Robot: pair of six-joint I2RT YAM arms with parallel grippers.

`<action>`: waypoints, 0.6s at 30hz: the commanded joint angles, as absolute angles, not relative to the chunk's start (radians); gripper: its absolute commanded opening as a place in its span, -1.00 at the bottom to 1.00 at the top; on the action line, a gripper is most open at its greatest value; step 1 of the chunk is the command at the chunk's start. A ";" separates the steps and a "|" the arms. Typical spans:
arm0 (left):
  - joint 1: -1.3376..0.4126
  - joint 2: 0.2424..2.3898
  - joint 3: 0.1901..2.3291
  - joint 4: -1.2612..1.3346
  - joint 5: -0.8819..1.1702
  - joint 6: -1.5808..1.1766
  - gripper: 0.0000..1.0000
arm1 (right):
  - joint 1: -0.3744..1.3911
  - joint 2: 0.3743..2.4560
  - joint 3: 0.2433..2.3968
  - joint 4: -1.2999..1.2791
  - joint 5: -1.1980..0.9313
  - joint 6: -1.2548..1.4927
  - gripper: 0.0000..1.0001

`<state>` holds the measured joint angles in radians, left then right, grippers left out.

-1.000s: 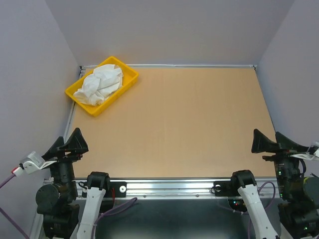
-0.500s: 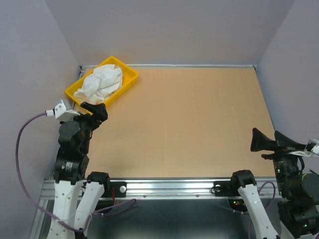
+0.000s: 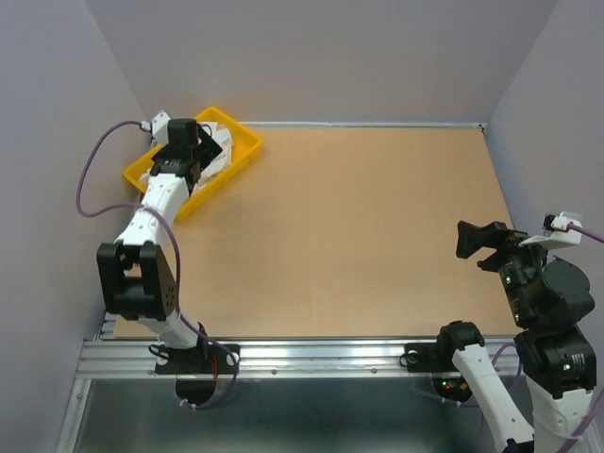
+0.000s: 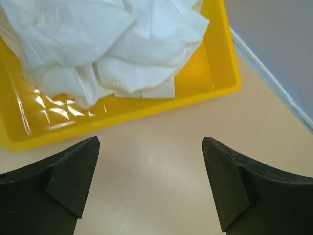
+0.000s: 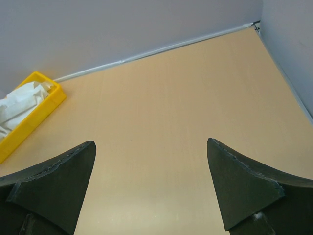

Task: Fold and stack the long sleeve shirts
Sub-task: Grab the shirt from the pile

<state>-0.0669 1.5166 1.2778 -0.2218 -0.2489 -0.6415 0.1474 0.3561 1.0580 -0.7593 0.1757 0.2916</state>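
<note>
Left gripper: jaws spread wide with nothing between them. The dark tips frame a strip of bare board, and the tray wall is just ahead.
Right gripper: also wide and empty. It hangs over the near right side of the table, well apart from the tray.
Shirts: thin white cloth, crumpled in one heap inside the tray. The folds overlap, and a flat edge lies close to the near wall. The number of shirts cannot be told, and no collar or buttons can be made out.
Tray: yellow plastic, set at an angle in the far left corner. The cloth rises above its rim.
Table: tan board walled on three sides. Its middle looks the likely place to spread a shirt.
Step in hand: judged to be the reach for a first shirt. Nothing is folded or stacked yet.
Doing it well: the left gripper should come down on a raised ridge of the top layer, not the base of the heap. Closing on a single layer should lift only one shirt. The tips should keep off the tray wall, since a light tray may slide. The lift should go high before crossing the rim, as the sleeves will likely trail. Carrying the shirt toward the middle lets the right gripper take a second corner.
Risk: thin fabric may drag up a neighbour tangled by a sleeve.
</note>
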 commanded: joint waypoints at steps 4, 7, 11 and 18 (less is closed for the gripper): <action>0.028 1.846 1.641 -0.302 -0.365 -0.684 0.97 | 0.147 0.396 1.066 -0.747 0.143 0.298 1.00; 0.064 1.979 1.768 -0.336 -0.359 -0.693 0.97 | 0.147 0.406 1.066 -0.744 0.146 0.310 1.00; 0.090 2.136 1.893 -0.373 -0.361 -0.693 0.97 | 0.147 0.428 1.065 -0.741 0.138 0.316 1.00; 0.104 2.305 2.026 -0.411 -0.318 -0.680 0.97 | 0.146 0.471 1.065 -0.739 0.144 0.325 1.00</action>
